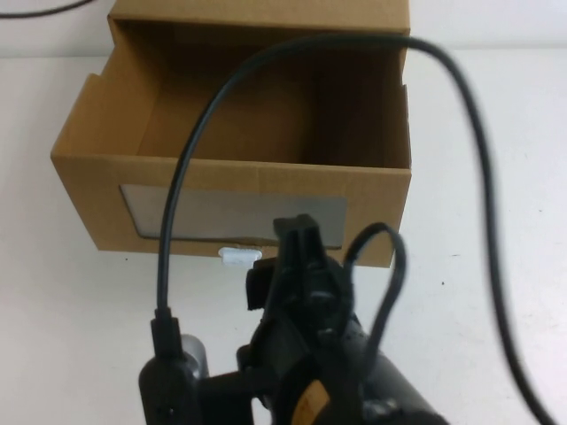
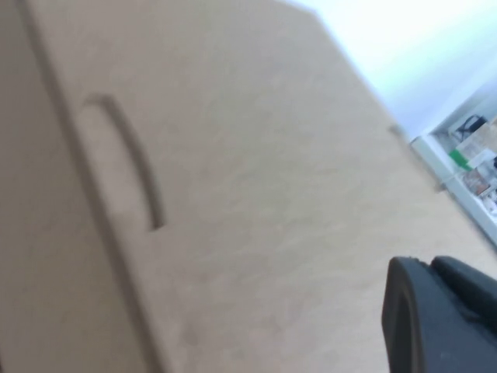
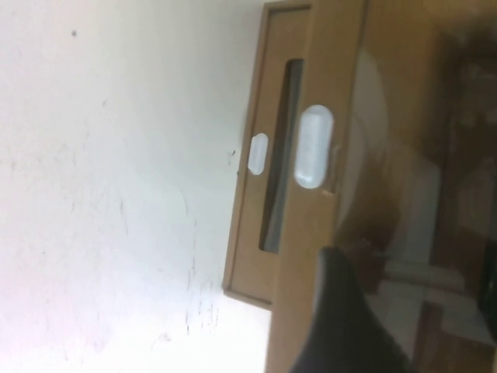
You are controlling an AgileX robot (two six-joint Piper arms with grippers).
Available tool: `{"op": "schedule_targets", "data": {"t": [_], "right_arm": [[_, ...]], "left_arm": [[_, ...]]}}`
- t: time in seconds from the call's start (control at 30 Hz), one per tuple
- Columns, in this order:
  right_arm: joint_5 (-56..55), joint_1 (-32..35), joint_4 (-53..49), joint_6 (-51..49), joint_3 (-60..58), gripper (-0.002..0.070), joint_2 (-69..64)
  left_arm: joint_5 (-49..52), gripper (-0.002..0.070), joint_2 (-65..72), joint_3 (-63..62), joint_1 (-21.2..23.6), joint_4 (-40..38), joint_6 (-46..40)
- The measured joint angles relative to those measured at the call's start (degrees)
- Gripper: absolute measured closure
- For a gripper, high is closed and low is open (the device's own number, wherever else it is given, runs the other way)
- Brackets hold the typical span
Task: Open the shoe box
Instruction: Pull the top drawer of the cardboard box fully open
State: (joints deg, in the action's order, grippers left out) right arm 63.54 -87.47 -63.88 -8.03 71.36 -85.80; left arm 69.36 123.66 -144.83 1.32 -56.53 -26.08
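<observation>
The brown cardboard shoe box [image 1: 230,177] stands with its drawer slid out of the sleeve [image 1: 266,13] toward me, and the inside looks bare. The drawer's front panel has a clear window [image 1: 230,212] and a white pull tab [image 1: 240,254] at its lower edge. My right gripper [image 1: 299,232] is just in front of that panel, to the right of the tab and apart from it, open and holding nothing. In the right wrist view the tab [image 3: 314,146] is free beyond one dark finger [image 3: 338,311]. My left gripper [image 2: 439,311] is close against a cardboard face [image 2: 233,194].
A black cable [image 1: 190,168] loops from the right arm up over the box and down its right side. White table [image 1: 496,221] surrounds the box. A half-round cut slot [image 2: 132,155] marks the cardboard in the left wrist view.
</observation>
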Motion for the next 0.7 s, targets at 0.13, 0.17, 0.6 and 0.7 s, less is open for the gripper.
{"op": "schedule_targets", "data": {"t": [0.13,0.17,0.6,0.7], "right_arm": [[4.0,-2.3,0.1,0.0,0.7,0.0373,1.5],[4.9,-3.1,0.2,0.0,1.4,0.0395,1.8],[6.7,-8.5,6.2,-9.6,8.3,0.0687,20.7],[7.4,-8.5,6.6,-14.3,8.5,0.0691,28.8]], "left_arm": [[0.0,0.068,-3.2,-0.1,0.0,0.0,-0.1],[0.3,0.068,-3.8,-0.1,0.0,0.0,-0.1],[3.2,0.068,-20.9,-0.1,0.0,9.1,-1.4],[3.5,0.068,-24.6,-0.2,0.0,10.4,-1.4]]}}
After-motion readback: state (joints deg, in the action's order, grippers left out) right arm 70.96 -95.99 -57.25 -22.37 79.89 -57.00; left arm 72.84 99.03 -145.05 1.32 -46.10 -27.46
